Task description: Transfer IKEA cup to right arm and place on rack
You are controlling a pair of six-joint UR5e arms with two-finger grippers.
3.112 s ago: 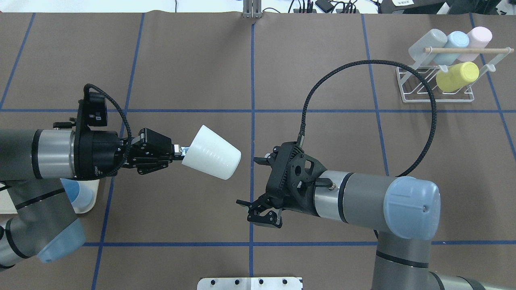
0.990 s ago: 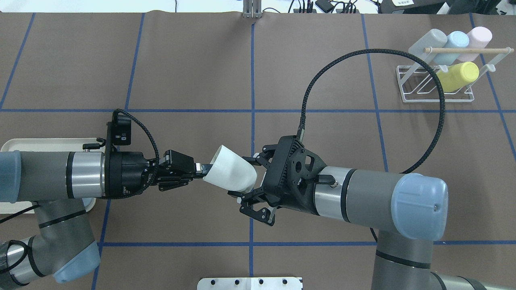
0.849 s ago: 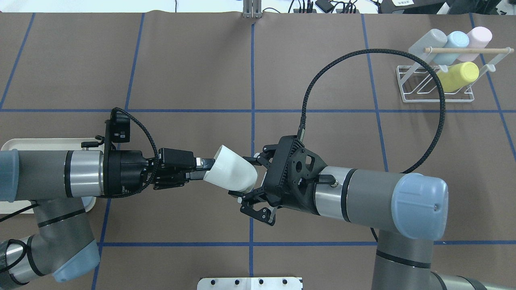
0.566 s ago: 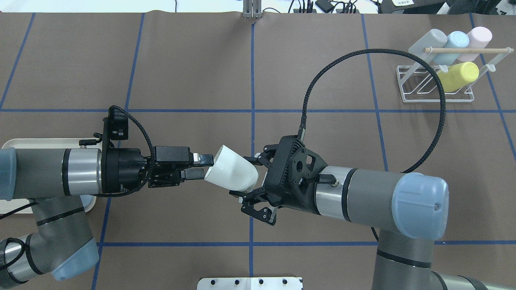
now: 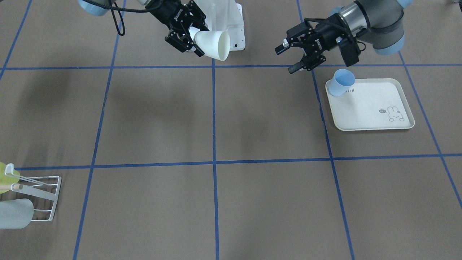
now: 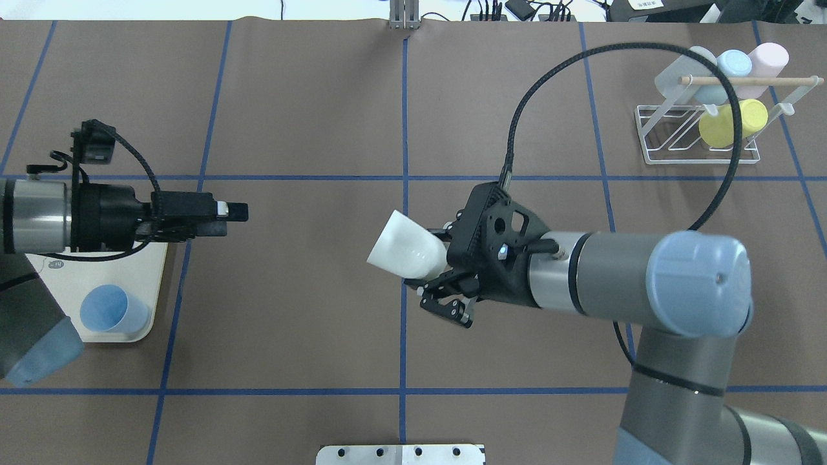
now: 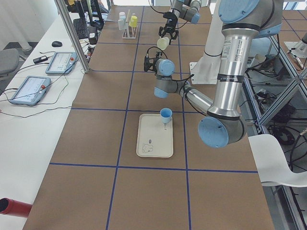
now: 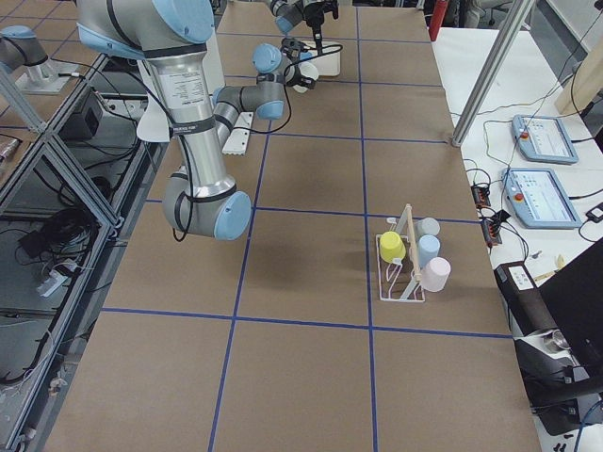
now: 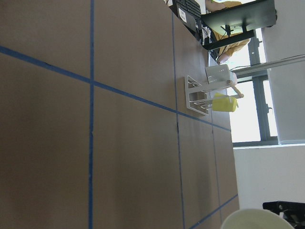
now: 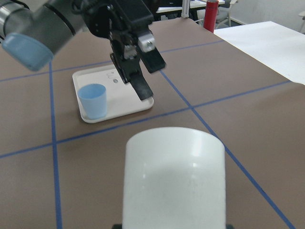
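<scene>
IKEA cup (image 6: 404, 248): smooth white tapered plastic, base pinched by right tool (image 6: 434, 263); left tool (image 6: 231, 218) spread.

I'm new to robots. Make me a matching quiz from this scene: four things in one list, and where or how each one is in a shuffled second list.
Things:
1. white cup
2. blue cup
3. yellow cup
4. left tool

States:
a. on the rack
b. open and empty
c. held in the right tool
d. standing on the tray

Pairs: 1-c, 2-d, 3-a, 4-b.
</scene>
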